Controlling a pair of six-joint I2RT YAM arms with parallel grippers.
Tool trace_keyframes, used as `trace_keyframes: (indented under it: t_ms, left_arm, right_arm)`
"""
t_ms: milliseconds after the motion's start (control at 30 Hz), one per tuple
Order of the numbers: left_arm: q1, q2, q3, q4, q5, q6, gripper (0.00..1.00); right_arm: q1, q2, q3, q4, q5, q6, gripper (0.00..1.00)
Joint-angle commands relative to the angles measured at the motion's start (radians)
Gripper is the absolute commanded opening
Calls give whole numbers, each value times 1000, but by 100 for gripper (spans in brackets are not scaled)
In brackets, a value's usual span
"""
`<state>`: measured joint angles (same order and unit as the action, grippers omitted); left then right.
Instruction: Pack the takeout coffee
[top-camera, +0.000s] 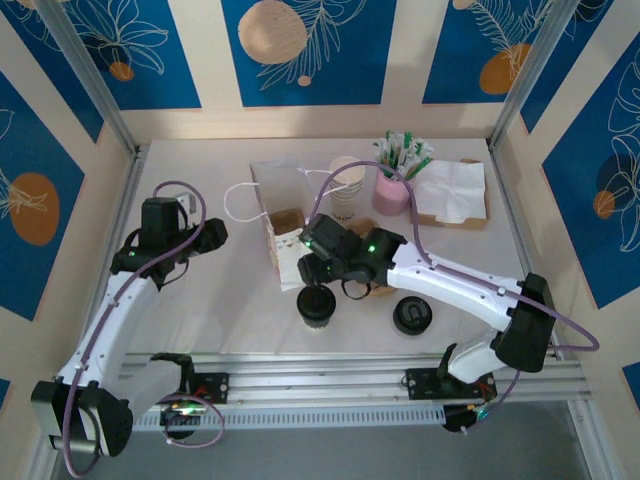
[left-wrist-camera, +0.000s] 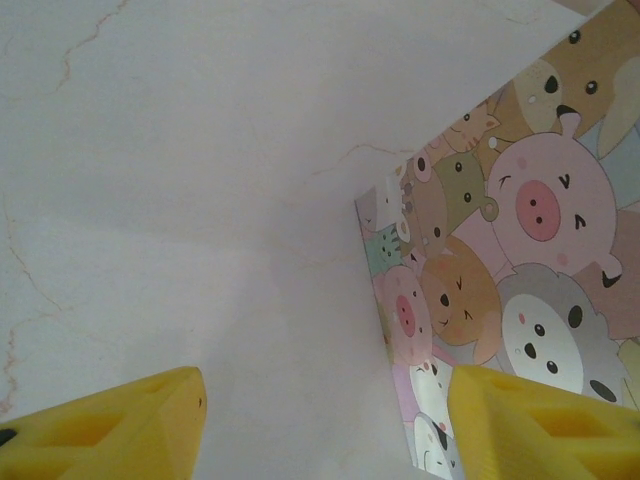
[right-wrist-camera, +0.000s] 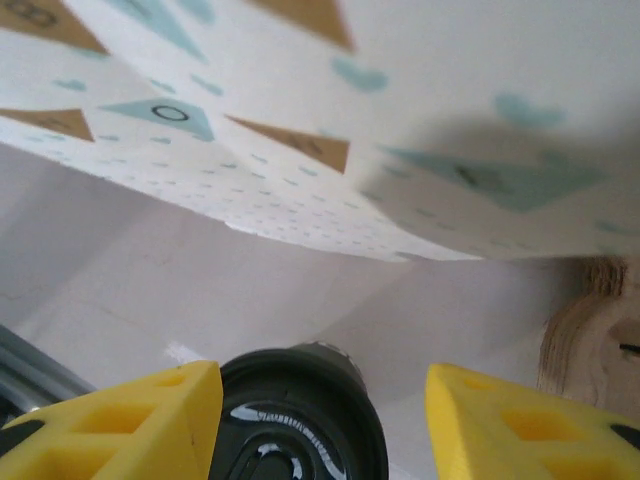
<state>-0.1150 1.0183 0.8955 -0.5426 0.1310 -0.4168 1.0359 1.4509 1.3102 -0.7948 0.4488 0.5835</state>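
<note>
The big white table (top-camera: 200, 320) holds everything. In the middle of it is the gift bag (top-camera: 283, 240), the biggest thing there. One side of the bag has funny pigs and other animals on it. Another side has little triangles and dots. The bag has a white loop handle on its left.

At the back of the table is a tray of white napkins (top-camera: 452, 190). Next to it is a pink cup (top-camera: 391, 195) full of green and white sticks. Beside that are some cream paper cups (top-camera: 348, 180) with no lids.

The takeout coffee (top-camera: 315, 306) stands on the table just in front of the bag, on the side near the arms. Its black lid is on top.

The right gripper (right-wrist-camera: 320, 395) is right over the coffee. Its yellow fingers (right-wrist-camera: 150, 415) are apart, one on each side of the black lid. There is a gap by the right finger, so it is not squeezing the cup.

The left gripper (left-wrist-camera: 325, 400) is just left of the bag, over bare table. Its fingers are wide apart and hold nothing.

A loose black lid (top-camera: 412, 315) lies flat to the right of the coffee.
</note>
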Motion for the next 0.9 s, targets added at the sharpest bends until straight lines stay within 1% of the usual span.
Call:
trace_keyframes:
  t_ms: [0,200,333,500,667,733,867]
  left_arm:
    - [10,-3,29,-6,30,-9,66]
    - [10,-14,24,-1,46,-18,68]
    - [9,-12,20,7,72,-27,69]
    - [9,-14,22,3,72,-30,70]
    - [9,-23,12,10,58,-34,71]
    - [11,-21,14,7,58,-34,71]
    - [10,-21,14,7,58,-34,71]
  right_arm:
    - [16,-39,27,-65,15,-5,58]
    - [36,-64,18,-73,10,13,62]
    - [58,-65,13,-85,7,37,68]
    - [82,-40,0,-116,12,68,74]
    - [104,0,-2,-117,-18,82,80]
    - [124,15,7,-119,-6,86,84]
    - [135,35,9,-124,-7,104,86]
